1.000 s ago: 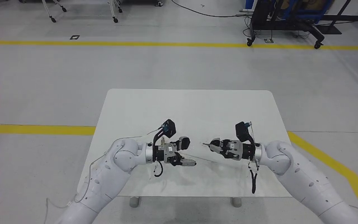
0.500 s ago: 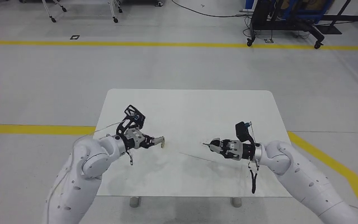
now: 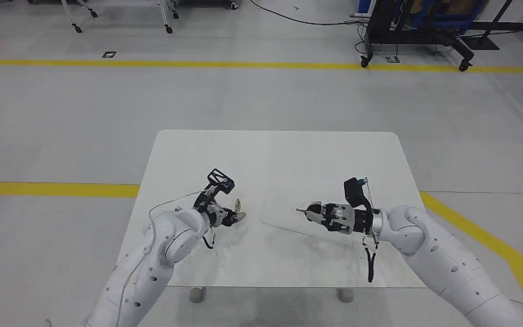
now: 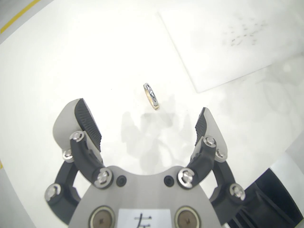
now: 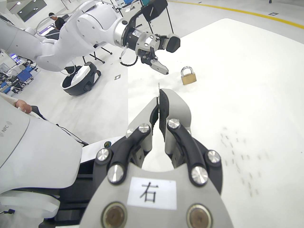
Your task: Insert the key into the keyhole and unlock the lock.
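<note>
Lock (image 3: 238, 205) on table (image 3: 327, 155), just ahead of left gripper (image 4: 142, 106); right gripper (image 5: 159, 96) farther right.

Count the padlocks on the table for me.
1. The padlock stands on the white table, just ahead of the open left gripper, which is not touching it.

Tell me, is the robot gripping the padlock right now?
No, the padlock rests on the white table, apart from the left arm's jaws, which stand open with nothing between them.

Left end effector (image 4: 142, 107) spread, right (image 5: 159, 94) clamped
</note>
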Available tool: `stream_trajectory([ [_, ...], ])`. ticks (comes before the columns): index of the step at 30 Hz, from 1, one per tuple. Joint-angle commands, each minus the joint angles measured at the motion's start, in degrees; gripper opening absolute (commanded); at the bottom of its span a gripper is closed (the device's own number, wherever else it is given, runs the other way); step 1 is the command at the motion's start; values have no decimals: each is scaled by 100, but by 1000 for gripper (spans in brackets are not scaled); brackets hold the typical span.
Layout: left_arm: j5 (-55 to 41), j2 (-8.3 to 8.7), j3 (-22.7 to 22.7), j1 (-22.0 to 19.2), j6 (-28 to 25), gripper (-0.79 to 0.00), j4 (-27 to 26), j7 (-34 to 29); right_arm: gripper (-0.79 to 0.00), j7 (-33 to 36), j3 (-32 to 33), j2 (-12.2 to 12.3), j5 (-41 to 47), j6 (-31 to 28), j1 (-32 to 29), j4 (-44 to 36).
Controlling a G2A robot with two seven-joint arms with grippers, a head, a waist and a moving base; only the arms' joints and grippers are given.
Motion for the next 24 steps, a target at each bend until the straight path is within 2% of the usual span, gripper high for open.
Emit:
stream_trajectory([
  [1, -133, -44, 93, -142, 112, -3, 185, 48, -785, 0, 0, 0, 0, 0, 0, 0],
  [2, -142, -60, 134, -208, 116, -46, 274, 54, -785, 0, 0, 0, 0, 0, 0, 0],
  [8, -149, -157, 417, -520, 177, -145, 691, 48, -785, 0, 0, 0, 0, 0, 0, 0],
  [15, -155, -258, 676, -773, 236, -400, 1096, 59, -785, 0, 0, 0, 0, 0, 0, 0],
  [19, -87, -289, 730, -830, 338, -468, 1153, 49, -785, 0, 0, 0, 0, 0, 0, 0],
  [21, -69, -297, 729, -841, 367, -622, 1163, 46, -785, 0, 0, 0, 0, 0, 0, 0],
  [22, -46, -299, 729, -843, 375, -785, 1160, 47, -785, 0, 0, 0, 0, 0, 0, 0],
  [24, -65, -302, 715, -832, 352, -785, 1156, 54, -785, 0, 0, 0, 0, 0, 0, 0],
])
